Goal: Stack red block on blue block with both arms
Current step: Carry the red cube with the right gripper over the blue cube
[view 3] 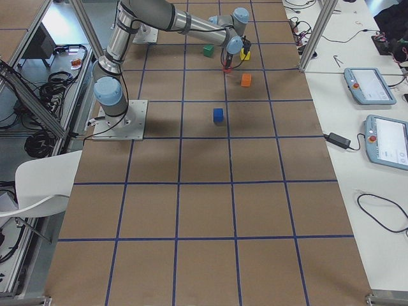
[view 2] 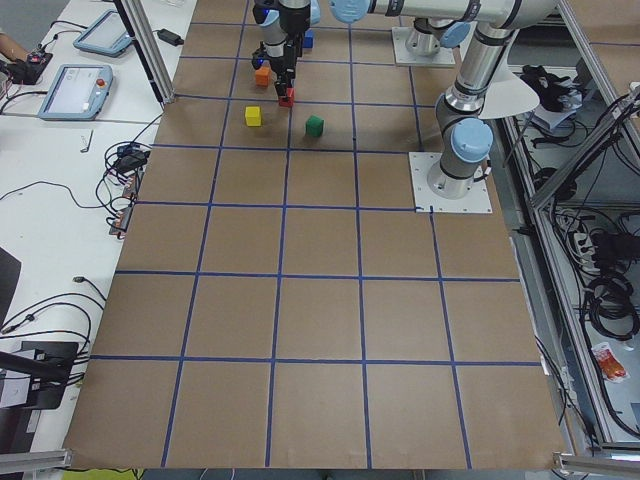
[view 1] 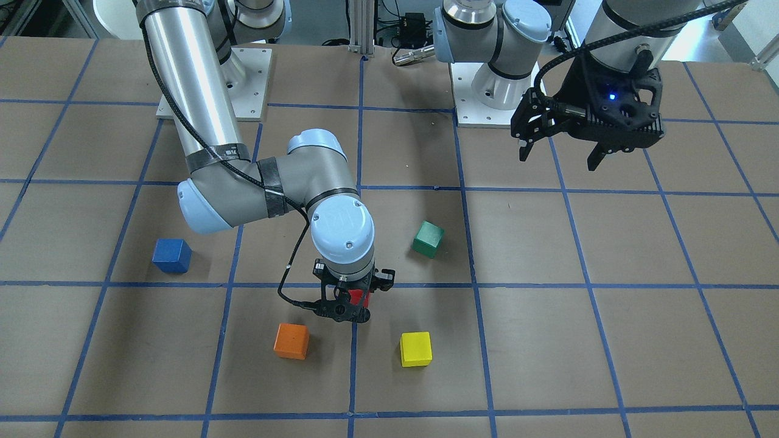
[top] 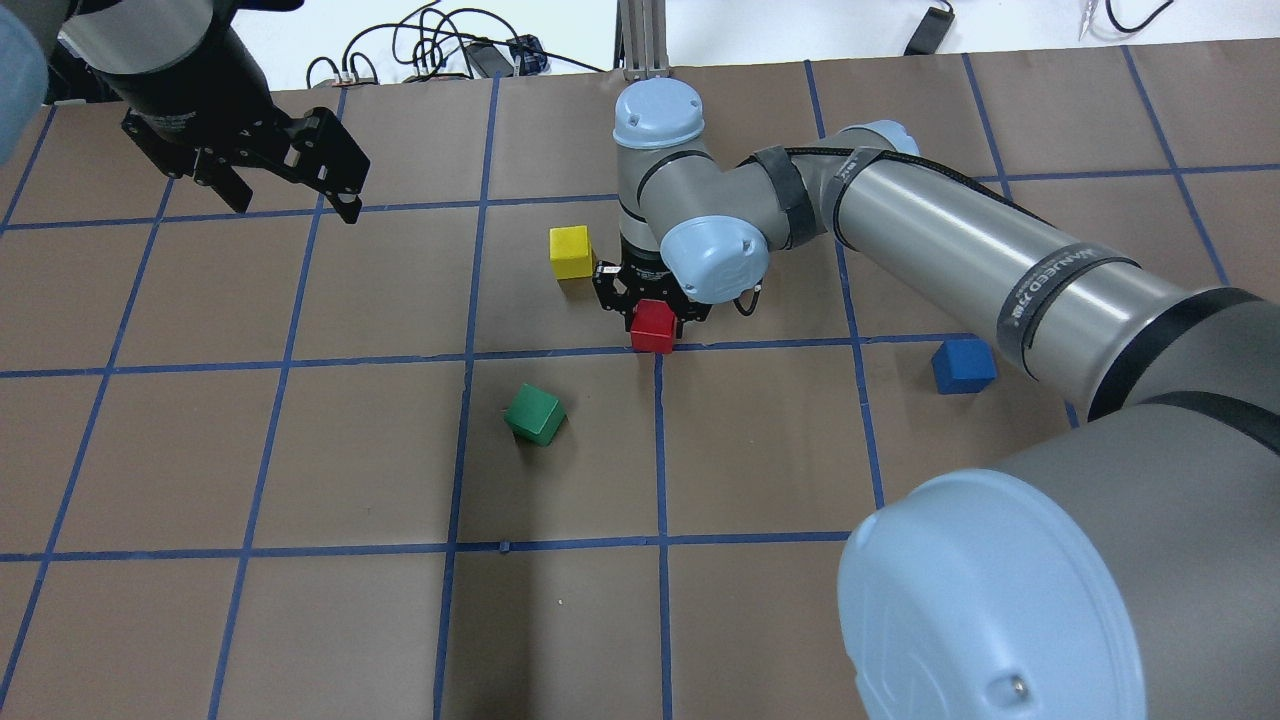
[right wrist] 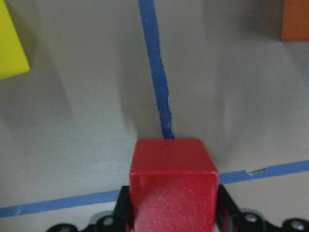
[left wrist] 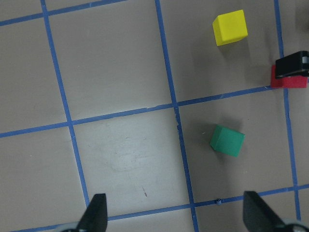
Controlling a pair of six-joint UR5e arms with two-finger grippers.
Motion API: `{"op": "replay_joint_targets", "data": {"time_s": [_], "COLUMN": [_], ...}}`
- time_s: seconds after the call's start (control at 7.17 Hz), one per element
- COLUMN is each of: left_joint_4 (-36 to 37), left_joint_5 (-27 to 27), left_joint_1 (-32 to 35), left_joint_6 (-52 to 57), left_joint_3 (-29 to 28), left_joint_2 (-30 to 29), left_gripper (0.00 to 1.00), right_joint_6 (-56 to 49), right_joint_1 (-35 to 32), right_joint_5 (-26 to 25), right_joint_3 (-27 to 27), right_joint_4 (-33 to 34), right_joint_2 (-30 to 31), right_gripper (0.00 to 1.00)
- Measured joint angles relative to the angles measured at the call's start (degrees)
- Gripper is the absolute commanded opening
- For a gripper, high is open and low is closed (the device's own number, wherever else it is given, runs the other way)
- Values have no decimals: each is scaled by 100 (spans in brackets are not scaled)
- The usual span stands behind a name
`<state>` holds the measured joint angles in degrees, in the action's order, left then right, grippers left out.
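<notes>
The red block [top: 653,325] is between the fingers of my right gripper [top: 655,312], near the table's middle at a blue tape line. In the right wrist view the red block [right wrist: 173,179] is in the gap between the black fingers, which are still closing on it. It sits at or just above the table; I cannot tell which. The blue block [top: 963,365] stands alone on the table to the right, apart from both grippers. My left gripper [top: 290,190] hangs open and empty high over the far left of the table.
A yellow cube [top: 571,251] stands just left of the right gripper, and a green cube [top: 535,414] lies nearer the robot. An orange cube [view 1: 291,340] sits beside the right gripper on the operators' side. Blue tape lines grid the brown table [top: 300,600].
</notes>
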<state>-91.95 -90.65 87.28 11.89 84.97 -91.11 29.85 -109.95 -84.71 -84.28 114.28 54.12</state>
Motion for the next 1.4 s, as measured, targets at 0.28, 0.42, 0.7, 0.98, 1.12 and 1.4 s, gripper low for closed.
{"op": "replay_joint_targets", "data": {"time_s": [0.28,0.42,0.7,0.98,1.12,1.4], "left_joint_4": [0,1,2,2,2,2], "left_joint_5": [2,3,4,-2,-4,-5], "left_joint_1": [0,0,0,0,0,0], "left_joint_6": [-2,-3,-3,1,-1,-3], "left_joint_3": [2,2,2,2,2,2], "left_joint_2": [-2,-3,-3,-3,-3,-3], "left_gripper": [100,100,100,100,100,100], "right_joint_6": [3,1,-59,-233,-514,-1565], "right_joint_1": [1,14,127,433,718,1314], "right_joint_5": [3,-9,-36,-90,-108,-388], "right_joint_3": [14,49,212,266,252,217], "right_joint_4": [-42,-87,-556,-1253,-1634,-2287], "right_joint_2": [19,92,474,933,1181,1607], "right_gripper": [0,0,0,0,0,0]}}
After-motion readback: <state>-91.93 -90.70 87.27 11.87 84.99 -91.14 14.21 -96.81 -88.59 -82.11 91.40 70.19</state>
